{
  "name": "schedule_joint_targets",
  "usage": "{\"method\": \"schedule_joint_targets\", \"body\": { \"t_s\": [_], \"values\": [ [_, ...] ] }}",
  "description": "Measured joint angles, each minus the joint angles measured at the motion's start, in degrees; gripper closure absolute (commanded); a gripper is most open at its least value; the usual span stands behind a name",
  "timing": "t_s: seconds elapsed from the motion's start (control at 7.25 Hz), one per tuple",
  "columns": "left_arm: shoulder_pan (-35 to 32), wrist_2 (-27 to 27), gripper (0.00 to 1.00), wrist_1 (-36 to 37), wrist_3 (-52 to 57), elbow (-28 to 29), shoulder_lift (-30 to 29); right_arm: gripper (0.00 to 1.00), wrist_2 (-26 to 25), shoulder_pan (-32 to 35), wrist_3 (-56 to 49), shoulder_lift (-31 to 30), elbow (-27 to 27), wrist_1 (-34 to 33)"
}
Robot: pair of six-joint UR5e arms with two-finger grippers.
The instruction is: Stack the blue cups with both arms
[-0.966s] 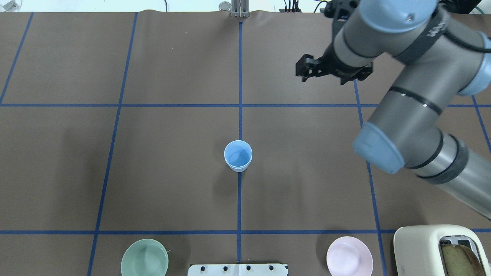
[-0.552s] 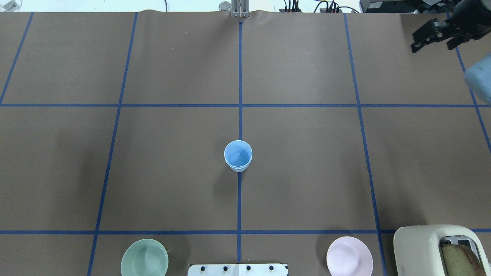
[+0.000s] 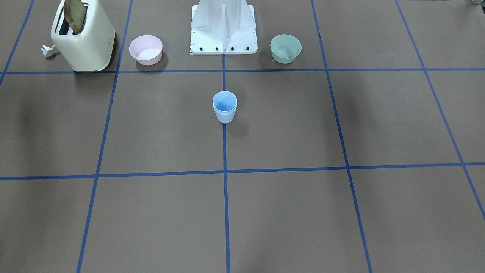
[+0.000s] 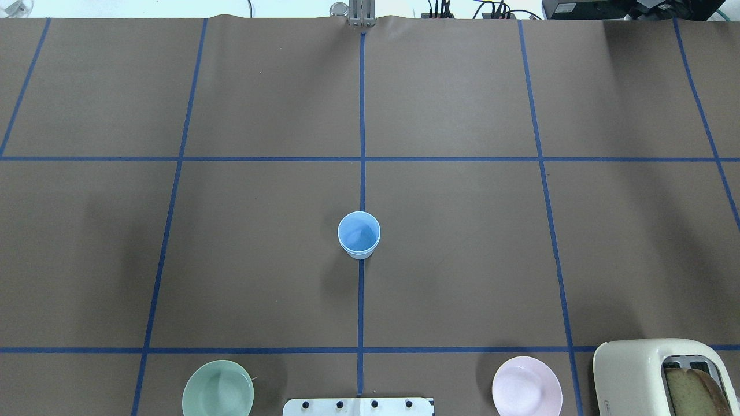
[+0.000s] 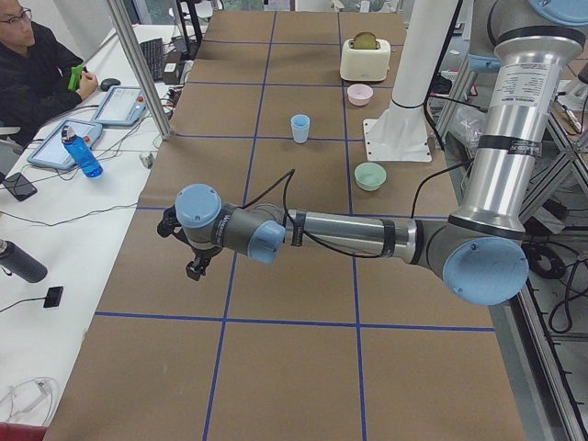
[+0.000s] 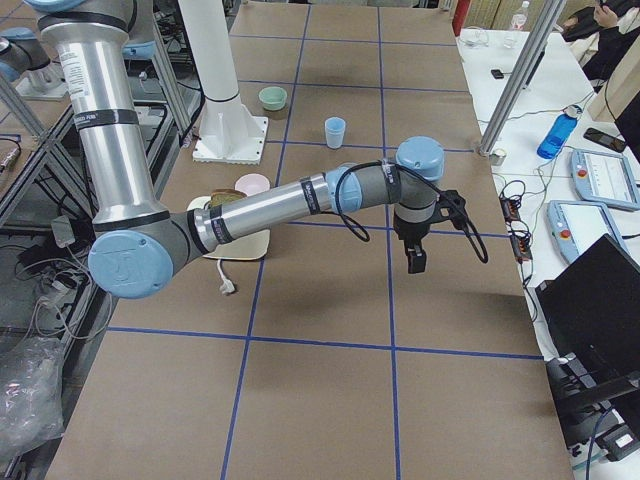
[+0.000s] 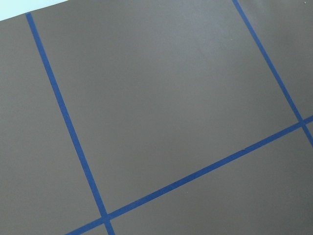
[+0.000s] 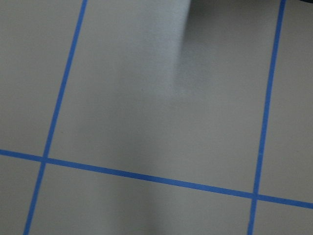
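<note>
No words or numbers could be read on anything. There was a little line of dark print on the tall silver tube of the left arm (image 5: 513,129). It was too tiny and fuzzy to make out. The right arm (image 6: 100,140) had the same kind of small print on its tall tube, and that was too tiny to read as well.

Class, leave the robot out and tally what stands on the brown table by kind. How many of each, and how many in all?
Cups: 2, blue, one nested in the other
Bowls: 2, the pink bowl and the green bowl
Toaster: 1
Bread slice: 1, in the toaster
Total: 6
</note>
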Motion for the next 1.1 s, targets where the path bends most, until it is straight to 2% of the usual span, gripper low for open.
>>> {"method": "schedule_joint_targets", "body": {
  "t_s": [0.28,0.83,1.1],
  "values": [
    [-0.15,0.00,0.03,0.08,0.03,-0.10,-0.03,0.00,0.09,1.19,-1.02,-3.26,-2.93,5.59],
    [-0.27,0.00,0.03,0.00,0.07,-0.28,-0.04,0.00,-0.78,1.33,-1.12,-3.92,-9.80,15.76],
    [-0.31,0.00,0.03,0.00,0.04,-0.31,-0.13,0.00,-0.74,1.30,-0.97,-3.85,-11.20,17.55]
  ]
}}
